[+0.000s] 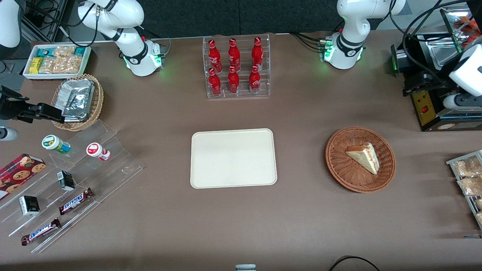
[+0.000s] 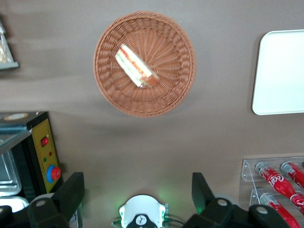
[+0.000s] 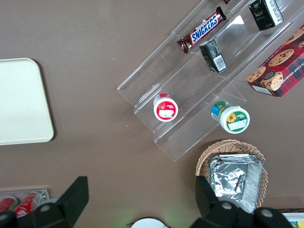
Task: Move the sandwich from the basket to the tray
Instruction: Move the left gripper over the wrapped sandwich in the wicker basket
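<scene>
The left arm's gripper (image 2: 137,194) hangs high above the brown counter (image 1: 301,210) with its two black fingers (image 2: 71,192) spread wide apart and nothing between them. The sandwich (image 2: 137,66), a pale wedge with red and green filling along its cut edge, lies in the reddish-brown wicker basket (image 2: 166,102), well clear of the fingers and untouched. The cream-beige tray (image 1: 233,178) sits bare on the counter beside the basket, toward the parked arm's end, also far from the fingers.

sandwich (image 1: 363,157): wedge in wicker basket (image 1: 339,165) | tray (image 1: 233,158): bare | pincer (image 2: 137,194): open, high above
</scene>
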